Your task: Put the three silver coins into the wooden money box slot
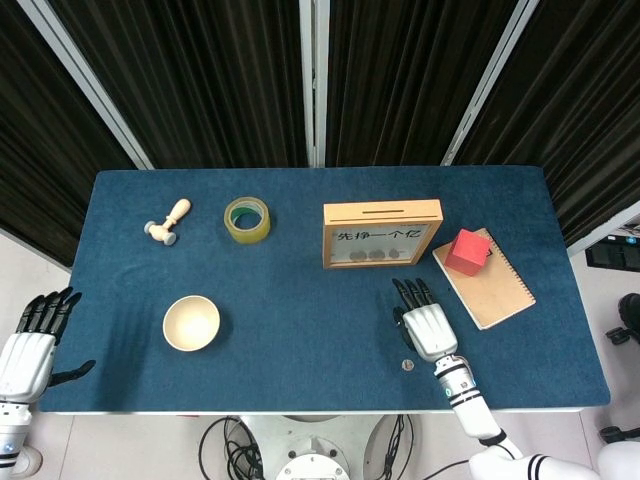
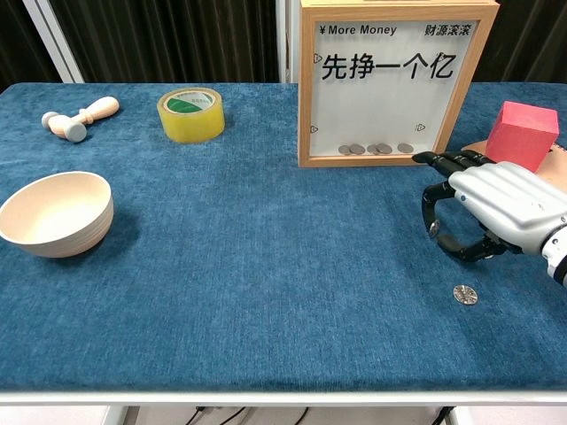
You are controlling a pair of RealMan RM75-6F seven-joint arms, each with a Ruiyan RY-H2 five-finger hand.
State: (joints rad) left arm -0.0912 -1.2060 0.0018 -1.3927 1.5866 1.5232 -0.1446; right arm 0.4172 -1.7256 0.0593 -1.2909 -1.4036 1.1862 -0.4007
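**One coin on the desk, right hand hovering just beyond it**

Nearest the front edge of the blue desk (image 2: 266, 292), a single silver coin (image 2: 465, 294) lies flat on the cloth. Just beyond it and slightly to the right hangs the right hand (image 2: 483, 212), palm down, fingers (image 2: 443, 161) spread and loosely curved, holding nothing; the coin sits near its wrist side, apart from it, not touched. The left hand (image 1: 35, 335) is off the desk's near left corner, fingers apart and empty.

Further back on the left sits a pale wooden bowl (image 2: 55, 212). Past the right hand stands the wooden money box (image 2: 390, 84), upright with a clear front pane; several coins rest on its floor behind the pane, and its slot (image 1: 380, 211) shows along the top in the head view. The hand's fingertips reach close to the box's lower right corner. Right of the box a red cube (image 2: 521, 135) rests on a spiral notebook (image 1: 490, 285). At the far left lie a roll of yellow tape (image 2: 190, 115) and a small wooden mallet (image 2: 80, 118).
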